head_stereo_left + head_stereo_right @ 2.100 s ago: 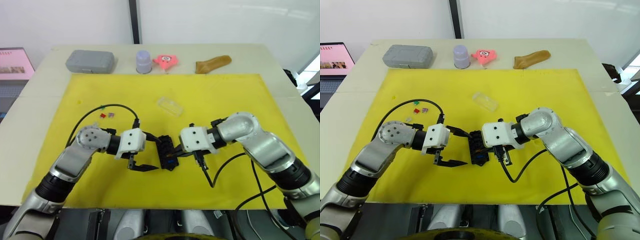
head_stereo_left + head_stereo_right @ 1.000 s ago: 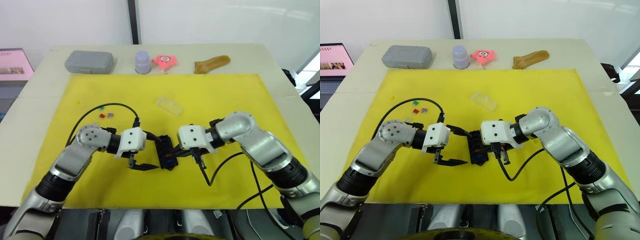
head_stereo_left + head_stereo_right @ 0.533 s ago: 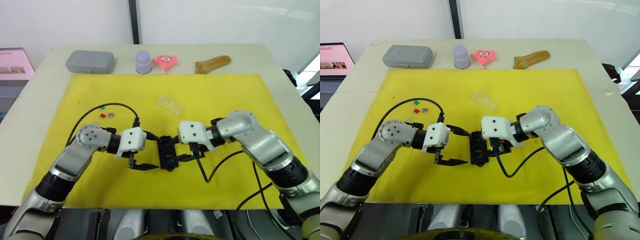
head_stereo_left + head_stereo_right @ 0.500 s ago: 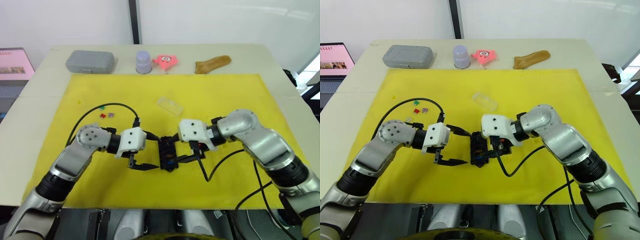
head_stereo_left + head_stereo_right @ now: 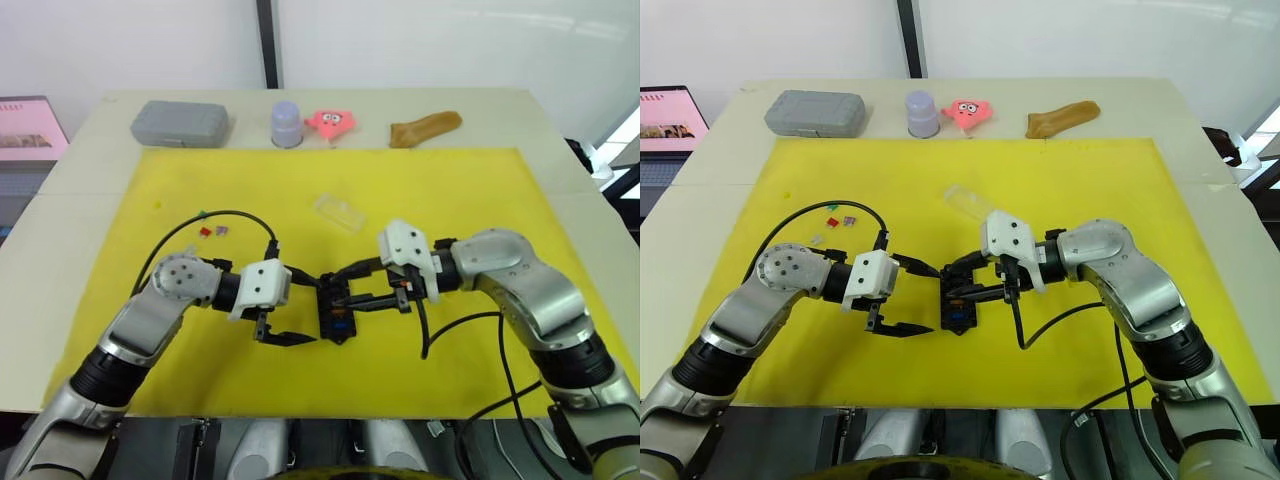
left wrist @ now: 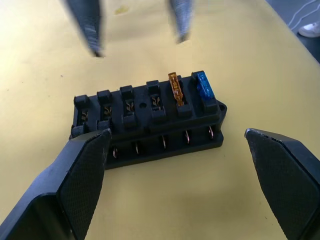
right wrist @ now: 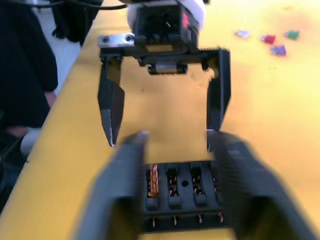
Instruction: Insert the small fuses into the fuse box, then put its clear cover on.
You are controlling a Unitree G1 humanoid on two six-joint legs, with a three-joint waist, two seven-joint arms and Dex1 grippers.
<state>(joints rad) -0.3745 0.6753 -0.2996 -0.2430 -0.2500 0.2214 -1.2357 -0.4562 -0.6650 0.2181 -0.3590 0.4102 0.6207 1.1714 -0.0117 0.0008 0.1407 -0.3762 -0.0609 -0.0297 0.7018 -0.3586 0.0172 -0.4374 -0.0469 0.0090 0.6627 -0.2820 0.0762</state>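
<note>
Two fuses, amber (image 6: 174, 89) and blue (image 6: 202, 85), sit in our fuse box (image 5: 335, 308) mid-mat; four slots, loose fuses (image 5: 211, 231) and clear cover (image 5: 338, 211) remain, with our left pincer (image 5: 292, 306) wide and right pincer (image 5: 358, 283) half-open, empty.

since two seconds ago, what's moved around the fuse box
The right pincer has lifted from the fuse box, turned a little and opened about halfway, its fingers reaching over the box. The left pincer stays open beside it. The box, the clear cover and the loose fuses lie where they were.
</note>
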